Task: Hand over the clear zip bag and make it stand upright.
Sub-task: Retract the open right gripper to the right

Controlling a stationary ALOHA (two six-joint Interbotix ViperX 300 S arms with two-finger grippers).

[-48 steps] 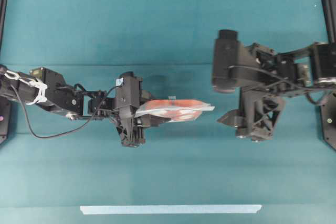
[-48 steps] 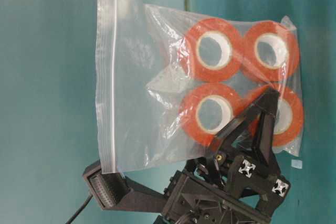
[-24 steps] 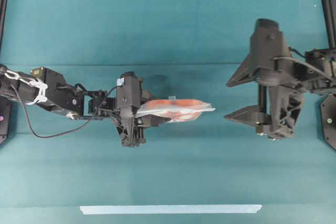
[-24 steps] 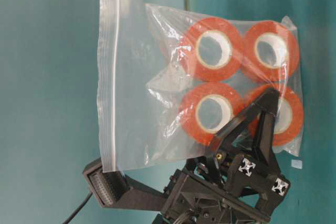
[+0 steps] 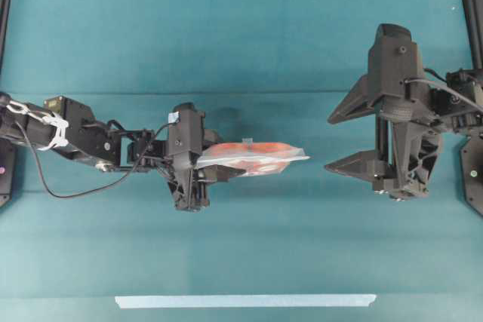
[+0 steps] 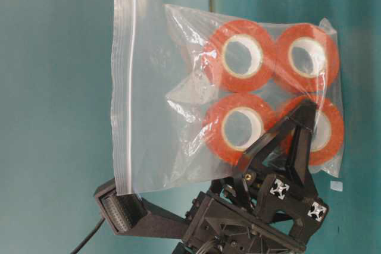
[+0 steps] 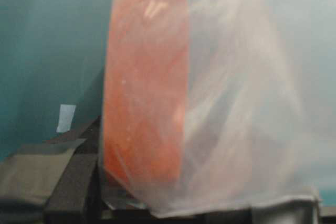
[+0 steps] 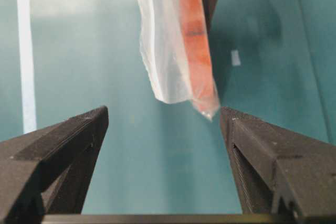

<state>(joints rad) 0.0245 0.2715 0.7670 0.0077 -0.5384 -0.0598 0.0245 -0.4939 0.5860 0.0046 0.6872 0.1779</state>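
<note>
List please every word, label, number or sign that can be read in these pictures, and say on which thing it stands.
None can be read.
The clear zip bag shows no print.
The tape rolls inside it show plain orange-red sides and white cores, without lettering.
The pale tape strip on the table is blank.
The left gripper and right gripper bear no readable marking.

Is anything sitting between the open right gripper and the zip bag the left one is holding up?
Nothing visible. The right gripper is open and faces the clear zip bag, which the left gripper holds. In the overhead view only bare teal table shows in the gap, and the right wrist view shows the bag's free end unobstructed.
</note>
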